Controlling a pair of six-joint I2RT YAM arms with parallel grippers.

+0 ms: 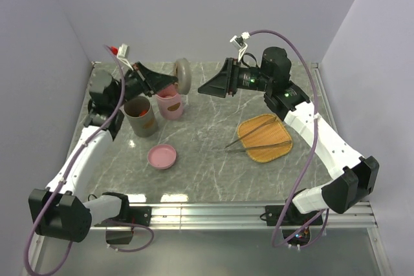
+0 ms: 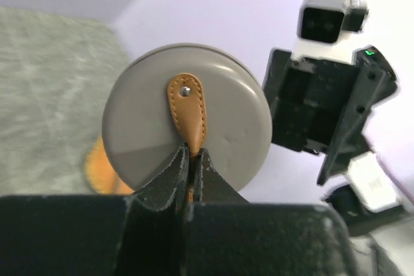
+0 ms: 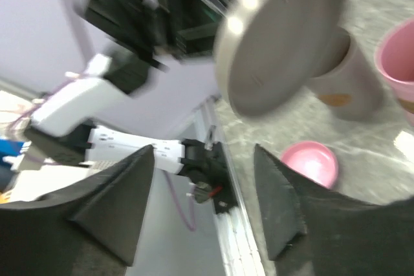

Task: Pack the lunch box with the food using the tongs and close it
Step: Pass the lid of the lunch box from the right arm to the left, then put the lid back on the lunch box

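Observation:
My left gripper (image 1: 176, 82) is shut on the tan leather tab (image 2: 187, 109) of a round grey lunch box lid (image 2: 187, 117), which it holds on edge in the air above the pink cup (image 1: 170, 104). The right gripper (image 1: 208, 88) hangs open just right of that lid (image 1: 184, 75), apart from it, with nothing between its fingers (image 3: 123, 205). A grey lunch box cup (image 1: 141, 116) stands beside the pink one. Something reddish, perhaps food, shows in the grey cup's mouth. The silver tongs (image 1: 259, 138) lie across the orange tray (image 1: 278, 152).
A shallow pink dish (image 1: 162, 156) lies in front of the two cups, and shows in the right wrist view (image 3: 310, 163). A metal rail (image 1: 213, 210) runs along the near table edge. Purple walls close in the back and both sides.

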